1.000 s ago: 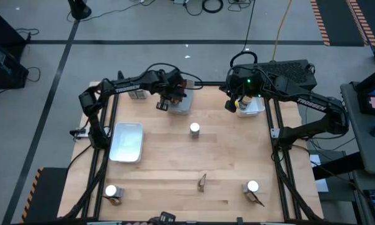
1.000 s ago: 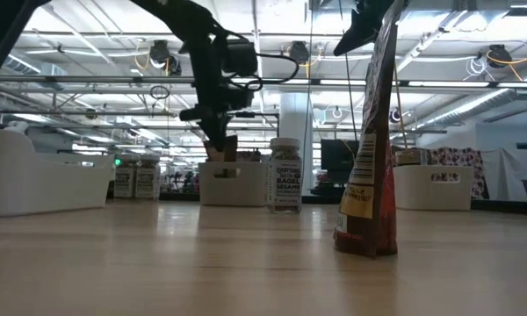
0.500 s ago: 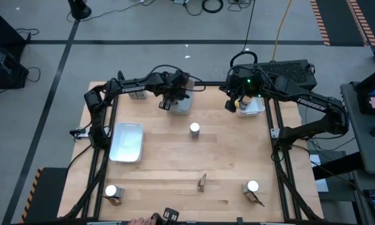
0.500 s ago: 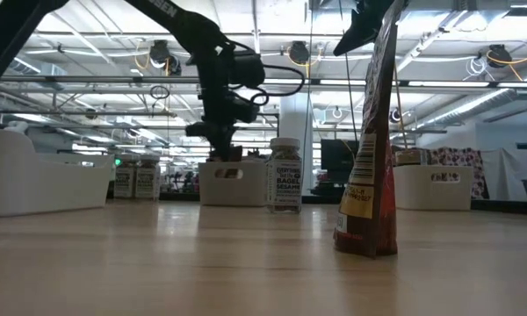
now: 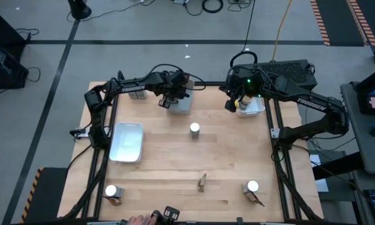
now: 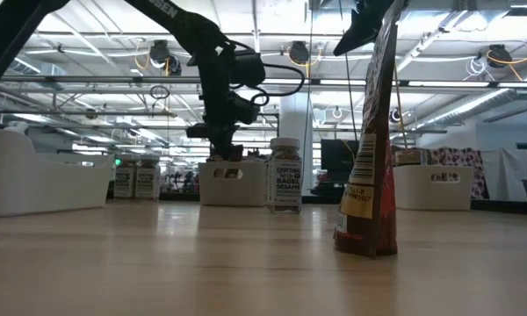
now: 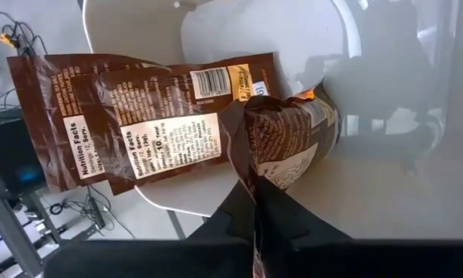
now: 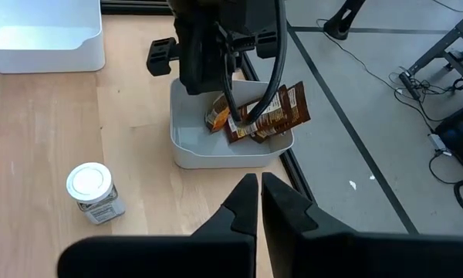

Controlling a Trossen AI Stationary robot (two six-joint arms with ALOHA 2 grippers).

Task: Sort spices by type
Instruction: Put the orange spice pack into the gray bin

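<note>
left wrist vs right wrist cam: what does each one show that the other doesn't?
Left wrist only: nutrition labels on two flat brown packets lying in the white tray, and the left gripper shut on a third packet.

Right wrist only: a white-capped jar on the table, a second white tray, the floor, and the shut right gripper.

Both: the same tray holding packets.
</note>
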